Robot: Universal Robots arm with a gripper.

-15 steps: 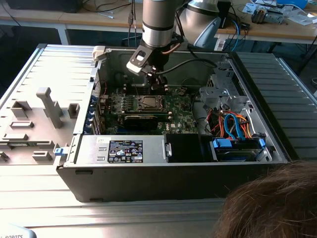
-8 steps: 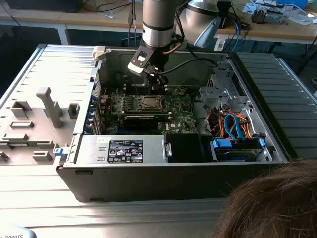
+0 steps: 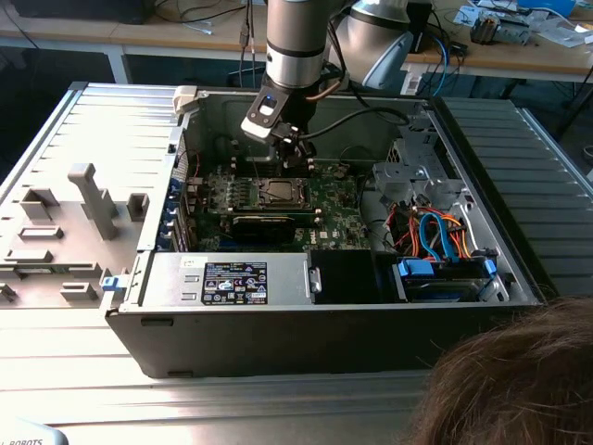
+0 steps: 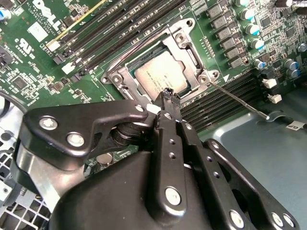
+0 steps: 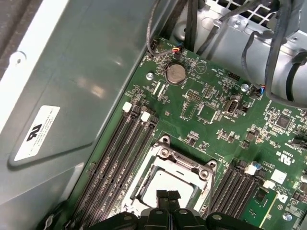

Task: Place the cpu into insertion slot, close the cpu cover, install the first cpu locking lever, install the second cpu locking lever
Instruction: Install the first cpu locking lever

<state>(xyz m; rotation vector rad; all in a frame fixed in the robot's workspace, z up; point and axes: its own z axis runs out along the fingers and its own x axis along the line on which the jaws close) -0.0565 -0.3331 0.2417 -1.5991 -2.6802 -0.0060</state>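
The claw (image 4: 168, 96) is hanging at the edge of the cpu cover (image 4: 194, 57) — fingers (image 4: 165, 143) pressed together, gripping nothing. The cpu (image 4: 160, 72) is lying beneath that closed cover.

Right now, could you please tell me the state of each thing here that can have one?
cover: down, lying over the cpu.
cpu: seated under the cover.
lever: sticking out sideways, apparently not latched.
gripper: shut, tips at the cover's edge.
case: open.
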